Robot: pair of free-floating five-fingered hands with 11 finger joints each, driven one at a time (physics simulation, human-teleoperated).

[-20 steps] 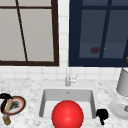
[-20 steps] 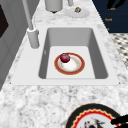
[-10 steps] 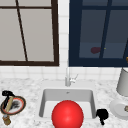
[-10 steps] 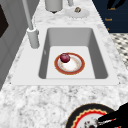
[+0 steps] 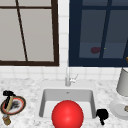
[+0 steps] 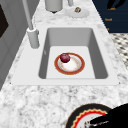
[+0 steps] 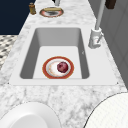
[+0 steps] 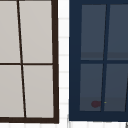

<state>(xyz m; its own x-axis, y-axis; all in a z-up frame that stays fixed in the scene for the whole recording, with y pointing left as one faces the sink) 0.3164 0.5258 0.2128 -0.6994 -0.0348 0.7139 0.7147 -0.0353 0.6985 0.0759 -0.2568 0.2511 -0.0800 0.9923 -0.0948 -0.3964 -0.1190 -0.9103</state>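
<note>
The left hand (image 5: pixel 8 94) is seen in the front view at the far left of the counter, over the back rim of a round plate with a red and black scalloped border (image 5: pixel 21 106); whether its fingers are spread or curled cannot be told. A tan stick-shaped item (image 5: pixel 9 104) lies across that plate, just below the hand, and a small brown jar (image 5: pixel 6 120) stands just in front of the plate. In the left side view the same hand (image 6: pixel 115 116) is seen at the bottom right corner, dark against the plate's rim.

The right hand (image 5: pixel 101 114) is held at the right front edge of the white rectangular sink (image 5: pixel 91 100), bunched into a dark mass with one finger pointing down — nothing is seen in its grasp, though the fingers cannot be made out clearly. Just to its right a plain white round plate (image 5: pixel 117 110) lies on the speckled marble counter (image 5: pixel 32 87), with a grey cylindrical canister (image 5: pixel 123 82) behind it.

Inside the sink basin an orange-rimmed white dish (image 6: pixel 75 66) rests on the floor, and a dark red round fruit (image 6: pixel 65 57) sits on it — toward the tap side. The chrome tap (image 5: pixel 67 77) stands at the back rim of the sink.
</note>
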